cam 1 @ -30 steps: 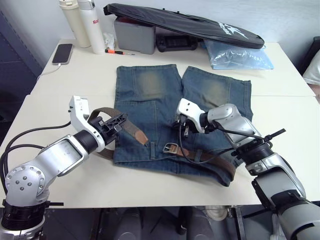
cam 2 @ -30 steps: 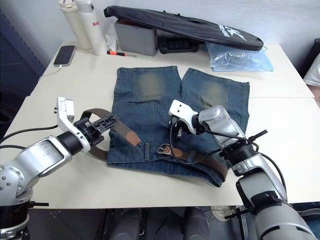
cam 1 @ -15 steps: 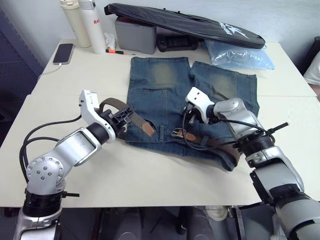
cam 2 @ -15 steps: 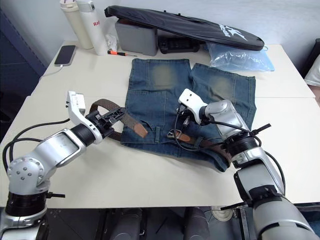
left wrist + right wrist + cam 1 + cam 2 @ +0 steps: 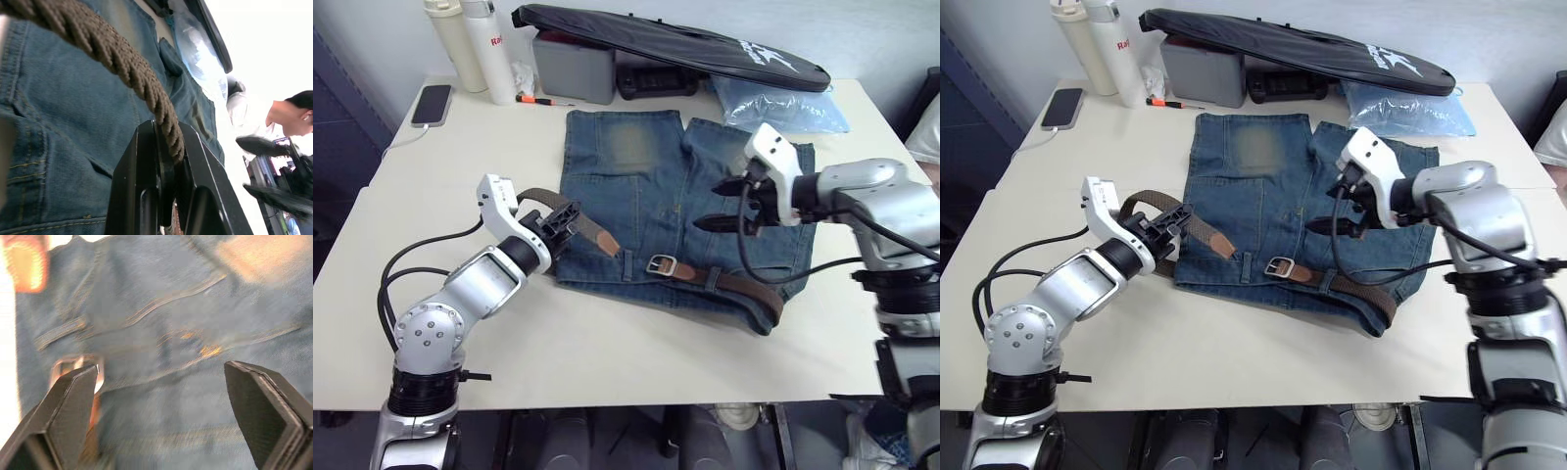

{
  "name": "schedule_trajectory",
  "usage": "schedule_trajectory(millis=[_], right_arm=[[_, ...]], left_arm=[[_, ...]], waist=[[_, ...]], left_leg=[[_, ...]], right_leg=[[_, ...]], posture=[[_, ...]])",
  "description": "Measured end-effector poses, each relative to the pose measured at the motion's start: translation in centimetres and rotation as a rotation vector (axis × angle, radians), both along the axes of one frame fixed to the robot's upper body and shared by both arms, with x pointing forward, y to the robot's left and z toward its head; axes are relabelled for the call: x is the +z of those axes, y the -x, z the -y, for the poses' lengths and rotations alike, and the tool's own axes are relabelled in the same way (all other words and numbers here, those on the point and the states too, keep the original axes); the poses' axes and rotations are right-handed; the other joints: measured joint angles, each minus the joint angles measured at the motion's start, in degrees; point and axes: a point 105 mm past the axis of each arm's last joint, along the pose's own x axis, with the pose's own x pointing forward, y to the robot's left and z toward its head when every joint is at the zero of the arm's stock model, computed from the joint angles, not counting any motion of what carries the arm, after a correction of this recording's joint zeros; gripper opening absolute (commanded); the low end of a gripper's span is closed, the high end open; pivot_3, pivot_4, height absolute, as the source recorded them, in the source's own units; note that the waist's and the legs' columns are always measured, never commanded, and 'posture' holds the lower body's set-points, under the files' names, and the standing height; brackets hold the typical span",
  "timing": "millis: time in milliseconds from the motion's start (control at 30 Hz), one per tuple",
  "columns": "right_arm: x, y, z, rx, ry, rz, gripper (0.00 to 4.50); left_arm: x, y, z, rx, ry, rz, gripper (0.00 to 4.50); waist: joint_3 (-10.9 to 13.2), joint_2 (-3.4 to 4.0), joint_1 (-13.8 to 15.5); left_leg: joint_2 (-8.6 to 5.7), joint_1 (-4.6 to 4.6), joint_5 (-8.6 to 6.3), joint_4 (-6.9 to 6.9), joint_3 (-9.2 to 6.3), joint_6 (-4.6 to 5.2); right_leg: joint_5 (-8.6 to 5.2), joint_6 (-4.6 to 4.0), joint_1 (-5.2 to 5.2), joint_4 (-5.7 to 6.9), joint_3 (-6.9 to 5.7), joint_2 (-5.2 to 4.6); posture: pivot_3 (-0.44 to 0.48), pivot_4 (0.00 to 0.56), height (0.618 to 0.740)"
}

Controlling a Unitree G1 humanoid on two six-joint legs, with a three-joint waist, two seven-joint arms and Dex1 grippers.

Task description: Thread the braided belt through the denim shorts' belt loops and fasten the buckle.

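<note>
Lying along the waistband of the blue washed denim shorts (image 5: pixel 675 196), the dark brown braided belt (image 5: pixel 729 282) looks limp, best gripped near its silver rectangular buckle (image 5: pixel 661 264). The left gripper (image 5: pixel 1171 224) clamps the belt's tail beside the shorts; the right gripper (image 5: pixel 729 204) hovers above them, spread wide. Bare cream table (image 5: pixel 607 343) lies in front of the shorts.

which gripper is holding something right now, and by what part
The left gripper pinches the braided belt on its free length near the tan-tipped end. The right gripper is open above the denim shorts, holding nothing.
</note>
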Motion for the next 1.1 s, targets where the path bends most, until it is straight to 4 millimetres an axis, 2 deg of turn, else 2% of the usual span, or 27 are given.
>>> schedule_trajectory(millis=[100, 300, 500, 867, 1100], right_arm=[[0.7, 0.9, 0.9, -0.007, 0.034, -0.001, 4.45], [0.9, 3.0, 0.4, 0.047, 0.059, -0.038, 4.45], [1.0, 3.7, 0.5, 0.041, 0.076, -0.051, 4.45], [1.2, 4.4, 0.7, 0.040, 0.088, -0.069, 4.45], [1.2, 4.3, 0.6, 0.039, 0.081, -0.067, 4.45]], left_arm=[[-1.7, 0.1, 0.2, 0.016, -0.031, -0.025, 0.00], [-3.2, 0.1, 1.0, 0.039, -0.077, -0.026, 0.00], [-3.9, -0.4, 1.4, 0.085, -0.089, -0.028, 0.00], [-3.8, -1.0, 1.1, 0.113, -0.200, 0.056, 0.00], [-3.4, -0.9, 2.3, 0.054, -0.305, 0.158, 0.00]], waist=[[0.0, 0.00, -0.1], [0.0, -0.01, 0.1], [0.0, -0.01, 0.1], [0.0, -0.01, 0.1], [0.0, -0.01, 0.1]], left_leg=[[0.00, 0.02, 0.00, 0.00, 0.01, 0.00], [0.01, 0.00, -0.01, 0.02, 0.00, 0.01], [0.01, 0.00, 0.00, 0.05, 0.00, 0.01], [0.01, 0.00, 0.00, 0.05, 0.00, 0.01], [0.01, -0.01, -0.01, 0.05, 0.01, 0.01]], right_leg=[[0.00, 0.00, -0.01, 0.02, 0.01, 0.00], [0.00, 0.00, 0.01, -0.03, 0.00, 0.01], [0.00, 0.00, 0.02, -0.01, 0.00, 0.01], [0.00, 0.00, 0.01, -0.01, -0.01, 0.01], [0.00, 0.00, 0.01, -0.01, -0.01, 0.01]], posture=[[0.000, 0.150, 0.740], [0.000, 0.150, 0.740], [0.000, 0.150, 0.740], [0.000, 0.150, 0.740], [0.000, 0.150, 0.740]])
